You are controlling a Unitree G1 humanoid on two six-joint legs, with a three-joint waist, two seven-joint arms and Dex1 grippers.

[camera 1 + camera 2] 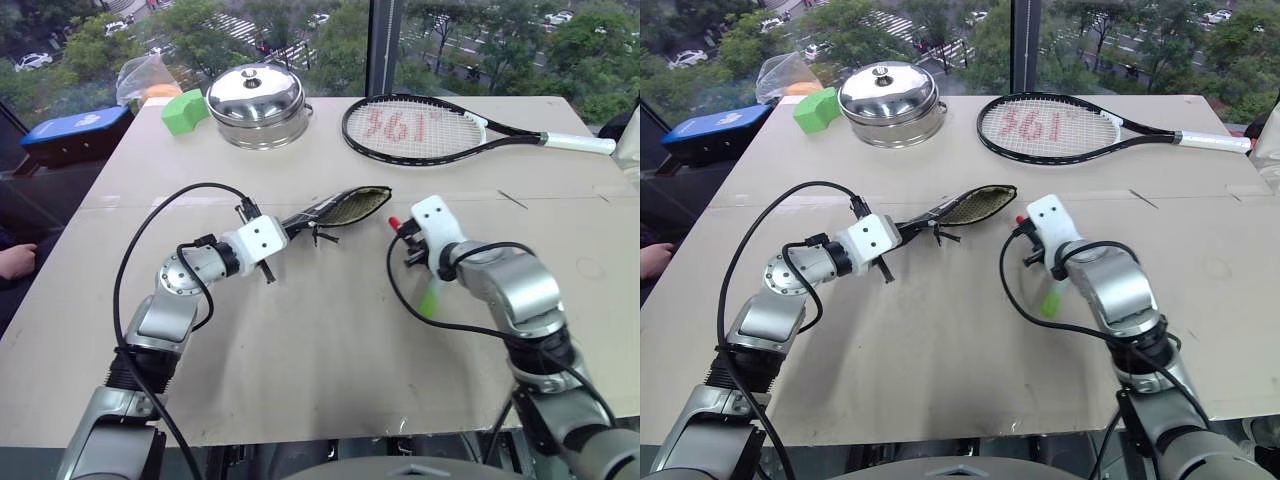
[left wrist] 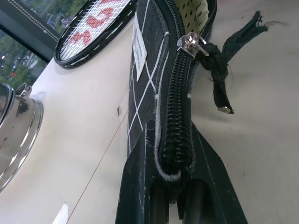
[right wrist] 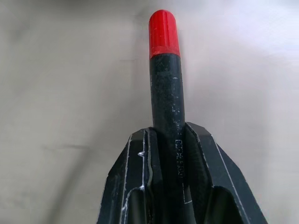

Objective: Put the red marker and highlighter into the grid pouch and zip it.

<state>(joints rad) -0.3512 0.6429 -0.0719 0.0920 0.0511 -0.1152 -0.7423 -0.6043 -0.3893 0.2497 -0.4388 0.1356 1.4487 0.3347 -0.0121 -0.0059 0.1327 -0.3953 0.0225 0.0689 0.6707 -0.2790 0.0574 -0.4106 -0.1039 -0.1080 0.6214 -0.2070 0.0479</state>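
**Both claws loaded, pouch mouth open**

Left claw (image 2: 180,198) clamped on grid pouch (image 1: 340,208) end, mid-tabletop (image 1: 330,340). Right claw (image 3: 170,140) closed around red marker (image 3: 166,84), tip poking past fingers, near pouch mouth. Highlighter (image 1: 431,297) lies under right arm, toward near edge.

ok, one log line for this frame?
left gripper: shut on grid pouch, mouth open | right gripper: shut on red marker | highlighter: on table

Bright daylight from the window behind, soft shadows, highlighter (image 1: 431,297) perhaps motion-blurred, wrist close-ups soft.
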